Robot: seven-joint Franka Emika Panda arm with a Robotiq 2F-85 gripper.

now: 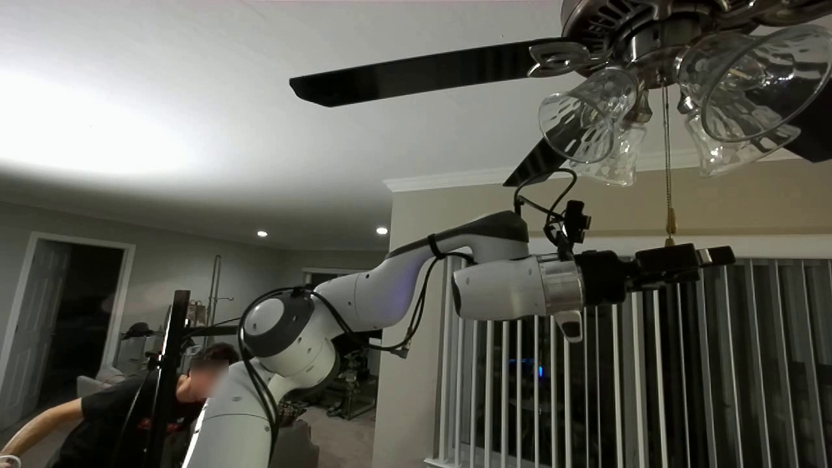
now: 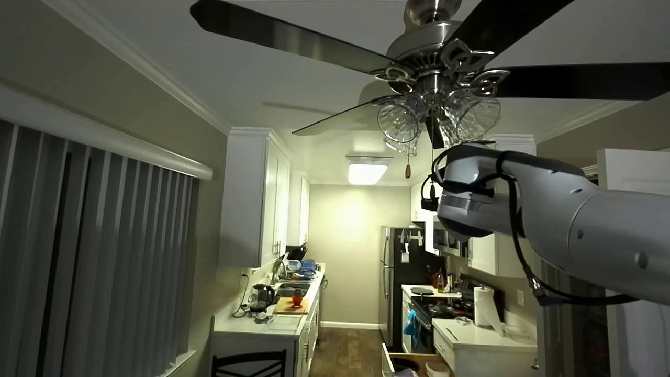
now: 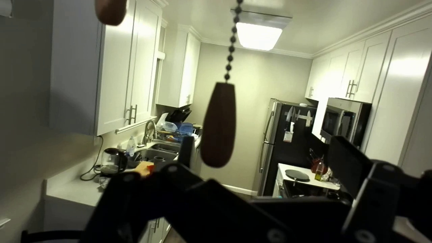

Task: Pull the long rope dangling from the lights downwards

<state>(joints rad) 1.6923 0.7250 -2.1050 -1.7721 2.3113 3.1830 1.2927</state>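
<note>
The lights, ruffled clear glass shades (image 1: 588,120) (image 2: 400,123), hang under the ceiling fan hub. From that hub the long rope, a thin bead chain (image 1: 667,153) (image 3: 230,50), drops to a brown knob (image 3: 218,125). My gripper (image 1: 718,255) (image 3: 263,148) lies level below the shades, jaws wide apart and gripping nothing. In the wrist view the knob hangs above the gripper's linkage, nearer the left finger (image 3: 186,152) than the right finger (image 3: 347,165). In an exterior view the gripper partly hides the knob's lower end (image 1: 669,242). Contact cannot be made out.
A shorter cord's knob (image 2: 408,171) (image 3: 111,11) hangs beside the long rope. Dark fan blades (image 1: 416,71) (image 2: 576,81) spread overhead. Black cables (image 1: 549,208) loop above the wrist. Vertical blinds (image 1: 650,377) (image 2: 104,251) cover a window. A person (image 1: 130,409) is behind the arm.
</note>
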